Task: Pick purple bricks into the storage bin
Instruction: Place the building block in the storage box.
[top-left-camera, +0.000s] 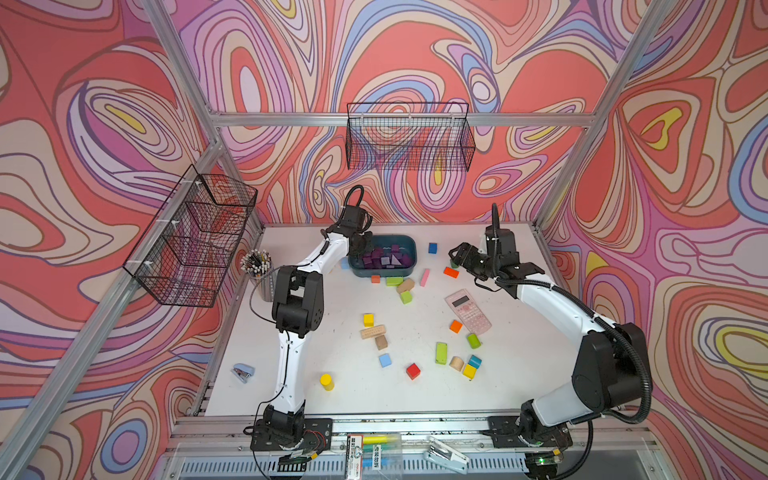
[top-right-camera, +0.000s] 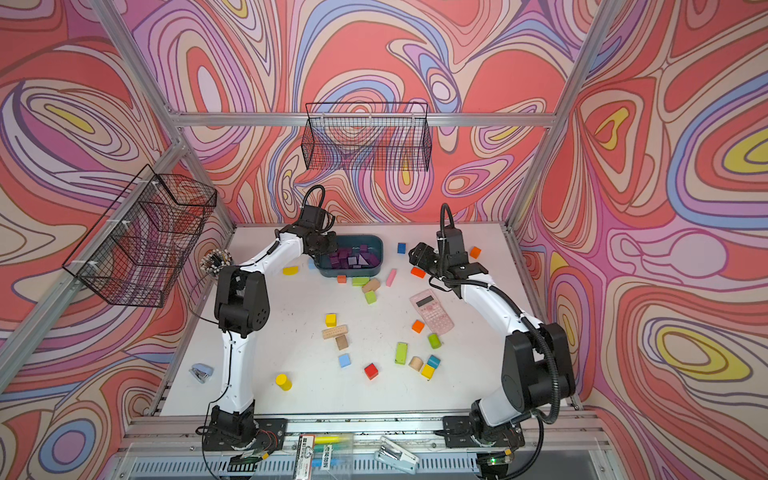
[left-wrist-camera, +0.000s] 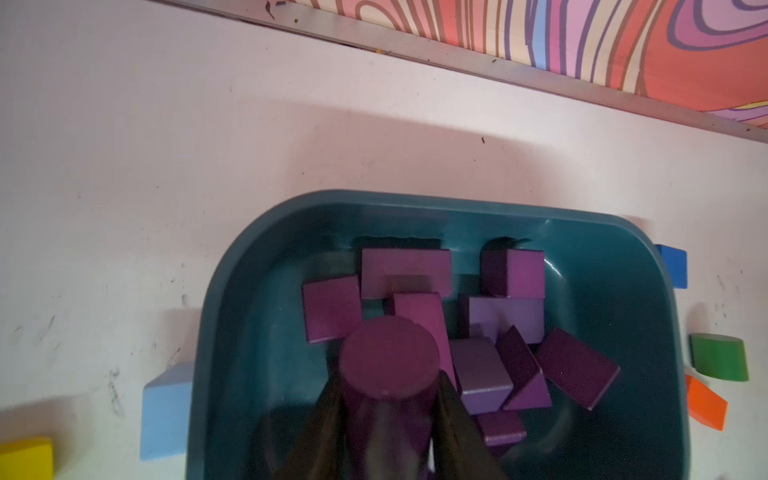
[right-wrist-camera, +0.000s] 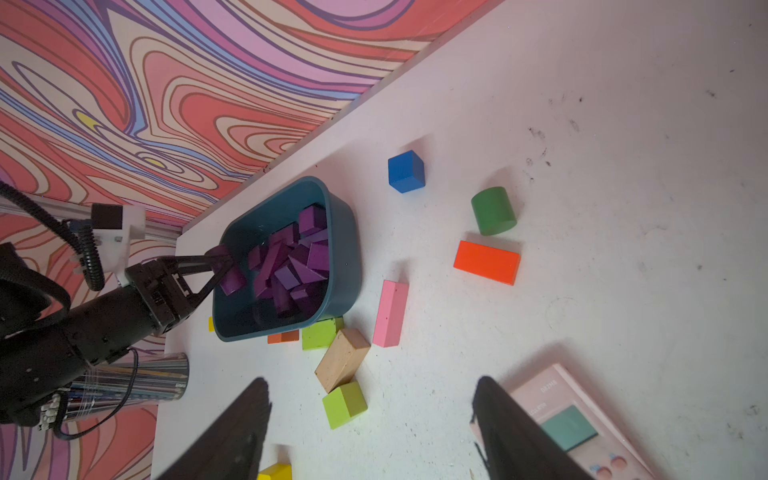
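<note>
Left gripper (left-wrist-camera: 390, 399) blurred, cut off; calculator (right-wrist-camera: 602, 419) cropped.

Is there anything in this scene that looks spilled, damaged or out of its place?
Nothing looks spilled or damaged. Only the purple bricks in the storage bin lie in an untidy heap, several tilted against each other. The left gripper holds one purple cylinder over the bin.
</note>
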